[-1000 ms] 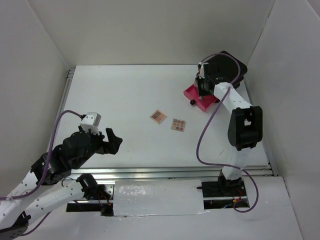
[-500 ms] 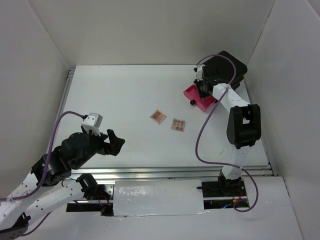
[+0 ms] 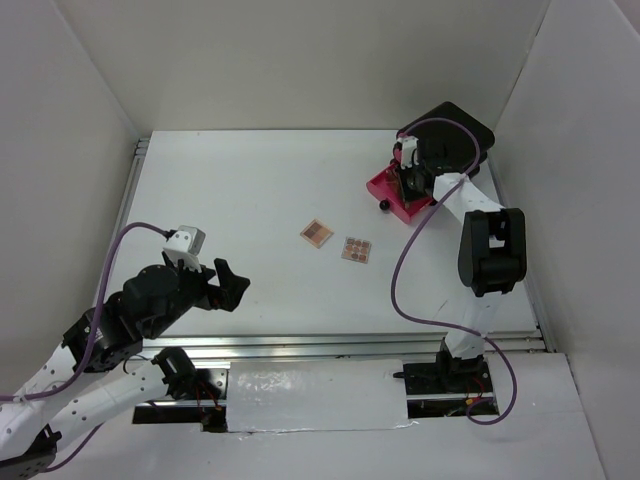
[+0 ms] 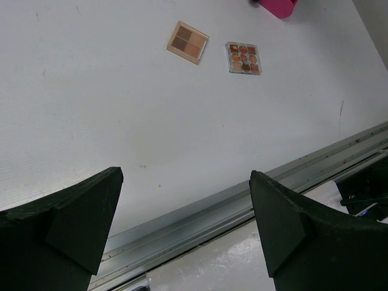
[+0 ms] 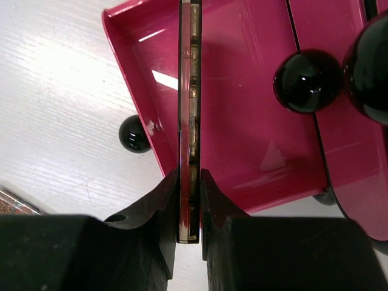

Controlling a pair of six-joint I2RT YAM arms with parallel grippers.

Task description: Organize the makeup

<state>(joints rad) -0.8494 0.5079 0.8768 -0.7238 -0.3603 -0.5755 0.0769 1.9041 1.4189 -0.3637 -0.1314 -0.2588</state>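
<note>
My right gripper (image 5: 188,200) is shut on the narrow brown eyeshadow palette (image 5: 187,121), held on edge over the open pink drawer (image 5: 242,121). In the top view that gripper (image 3: 409,185) is at the pink drawer (image 3: 388,187) in front of the black box (image 3: 455,135). Two small square palettes lie mid-table: one with four brown pans (image 3: 316,232) (image 4: 188,42) and one with several orange pans (image 3: 357,249) (image 4: 244,57). My left gripper (image 3: 226,283) (image 4: 185,227) is open and empty near the table's front left. No brushes or pencils show.
The drawer has a black ball knob (image 5: 134,133) (image 3: 384,206); two more knobs (image 5: 307,80) of other drawers show at the right. A metal rail (image 4: 230,206) runs along the table's near edge. White walls enclose the table.
My right gripper has lowered slightly, with the palette over the pink drawer. The left arm shifted slightly a second ago and has stayed still since.
</note>
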